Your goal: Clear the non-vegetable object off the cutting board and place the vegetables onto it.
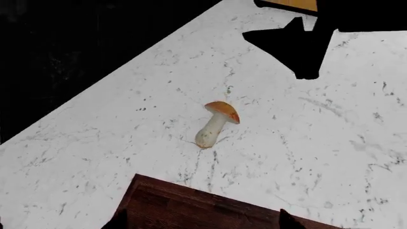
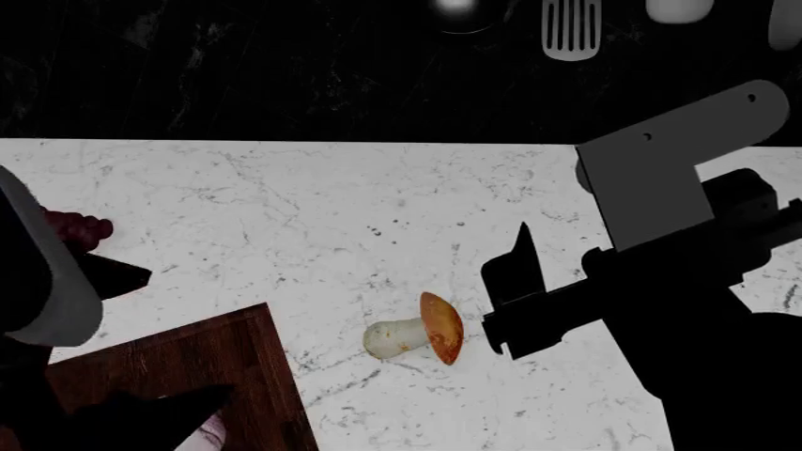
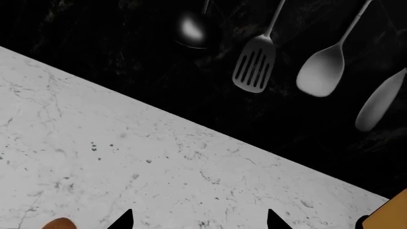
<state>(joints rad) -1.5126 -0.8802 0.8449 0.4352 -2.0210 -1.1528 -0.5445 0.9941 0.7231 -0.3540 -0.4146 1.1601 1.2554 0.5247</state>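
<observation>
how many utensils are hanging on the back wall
4 in the right wrist view: a dark ladle, a slotted spatula, a spoon, and a plain spatula at the end of the row. More could hang beyond the frame.

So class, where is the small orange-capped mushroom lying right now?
In the head view, the orange-capped, white-stalked mushroom lies on its side on the white marble counter, just right of the dark wooden cutting board and beside the right claw.

The right arm point(image 2: 701, 282) is built of matte black blocky links, capped by a flat grey angular plate point(image 2: 664, 169) marked with small screw holes. The right claw point(image 2: 512, 299) ends in black pointed fingers. A white rounded shell covers the left arm point(image 2: 38, 272).
</observation>
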